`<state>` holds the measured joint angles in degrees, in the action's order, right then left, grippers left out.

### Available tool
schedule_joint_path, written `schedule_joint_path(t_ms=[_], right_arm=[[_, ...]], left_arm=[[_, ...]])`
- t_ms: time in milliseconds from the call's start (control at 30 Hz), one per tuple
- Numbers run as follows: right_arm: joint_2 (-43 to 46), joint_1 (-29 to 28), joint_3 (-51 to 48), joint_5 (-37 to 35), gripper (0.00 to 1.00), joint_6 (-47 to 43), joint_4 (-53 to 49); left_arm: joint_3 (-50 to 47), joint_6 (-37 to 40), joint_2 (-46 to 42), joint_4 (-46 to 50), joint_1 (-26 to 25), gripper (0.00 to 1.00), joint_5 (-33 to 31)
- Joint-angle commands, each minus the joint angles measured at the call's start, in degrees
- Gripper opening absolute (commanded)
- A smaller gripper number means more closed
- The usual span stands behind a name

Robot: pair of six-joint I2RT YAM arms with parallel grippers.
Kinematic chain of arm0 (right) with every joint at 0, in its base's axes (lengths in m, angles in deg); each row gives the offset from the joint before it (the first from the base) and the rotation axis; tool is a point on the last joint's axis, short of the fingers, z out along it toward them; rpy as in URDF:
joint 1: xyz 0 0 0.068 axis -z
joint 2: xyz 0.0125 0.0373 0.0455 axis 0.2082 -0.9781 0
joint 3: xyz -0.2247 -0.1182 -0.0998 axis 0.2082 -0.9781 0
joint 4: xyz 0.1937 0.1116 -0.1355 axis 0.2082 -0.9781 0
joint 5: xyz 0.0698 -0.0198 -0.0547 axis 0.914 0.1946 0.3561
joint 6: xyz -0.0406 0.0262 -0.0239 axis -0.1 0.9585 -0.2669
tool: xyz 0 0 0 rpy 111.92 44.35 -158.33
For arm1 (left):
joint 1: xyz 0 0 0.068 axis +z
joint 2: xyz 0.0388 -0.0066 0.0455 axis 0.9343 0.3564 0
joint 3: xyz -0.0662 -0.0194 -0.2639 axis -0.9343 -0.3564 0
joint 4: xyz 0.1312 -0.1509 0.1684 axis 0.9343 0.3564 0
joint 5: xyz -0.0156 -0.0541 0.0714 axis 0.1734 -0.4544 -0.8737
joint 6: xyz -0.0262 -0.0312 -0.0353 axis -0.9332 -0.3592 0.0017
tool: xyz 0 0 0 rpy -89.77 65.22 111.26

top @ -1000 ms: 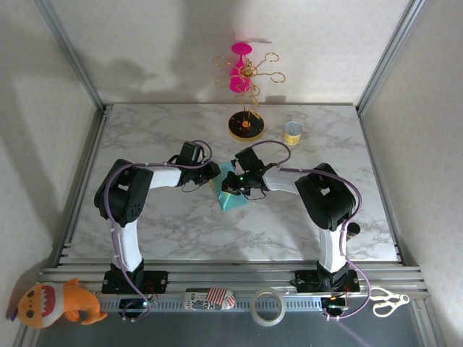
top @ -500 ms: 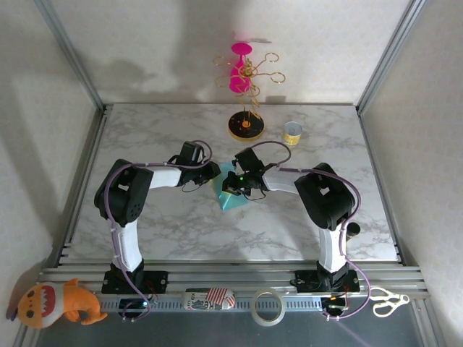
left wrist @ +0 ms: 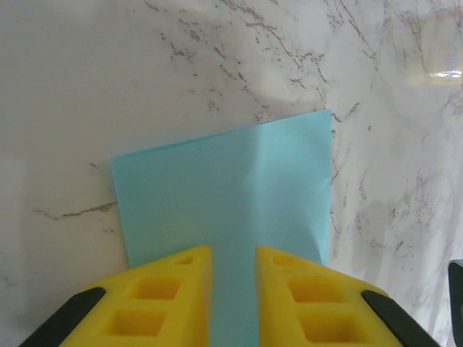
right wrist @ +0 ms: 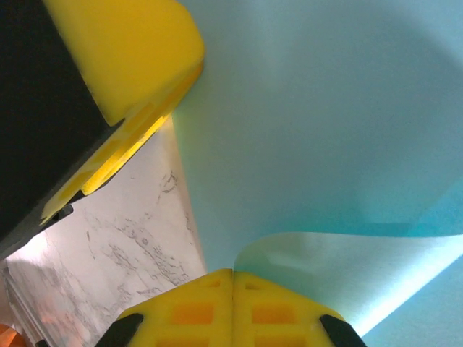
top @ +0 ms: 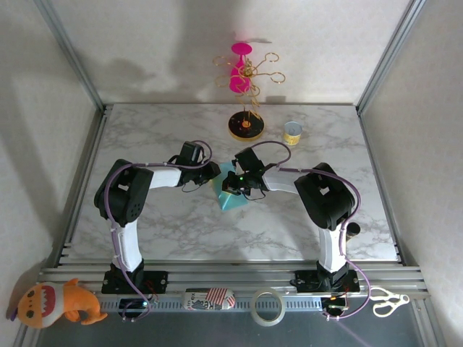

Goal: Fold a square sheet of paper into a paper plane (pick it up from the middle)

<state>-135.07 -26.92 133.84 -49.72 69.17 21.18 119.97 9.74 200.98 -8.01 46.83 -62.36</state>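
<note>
The square sheet of paper (top: 233, 199) is teal and lies mid-table between both grippers. In the left wrist view the sheet (left wrist: 231, 173) is flat on the marble. My left gripper (left wrist: 233, 254) stands over its near edge, yellow fingers (left wrist: 173, 289) a little apart, with paper showing through the gap. From above, the left gripper (top: 214, 174) sits at the sheet's upper left. My right gripper (right wrist: 233, 273) is shut on one edge of the sheet (right wrist: 325, 108), which curls up into a pale flap (right wrist: 340, 267). It sits over the sheet's middle.
A gold wire stand with a black-and-yellow base (top: 246, 126) and a pink piece (top: 240, 69) stands at the back. To its right is a small yellow cup (top: 292, 133). On the front rail lie a plush toy (top: 58, 303), a tape roll (top: 266, 306) and scissors (top: 387, 300).
</note>
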Motion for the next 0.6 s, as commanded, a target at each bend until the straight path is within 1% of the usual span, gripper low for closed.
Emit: schedule_joint_path(t_ms=[0,567], right_arm=[[-1.2,-0.6,0.5,0.1,0.00,0.6,1.0],[-2.1,-0.6,0.9,0.6,0.00,0.8,0.2]], left_arm=[[-1.6,-0.2,2.6,1.6,0.0,0.22,-0.2],[-1.7,-0.1,2.5,1.8,0.0,0.23,-0.3]])
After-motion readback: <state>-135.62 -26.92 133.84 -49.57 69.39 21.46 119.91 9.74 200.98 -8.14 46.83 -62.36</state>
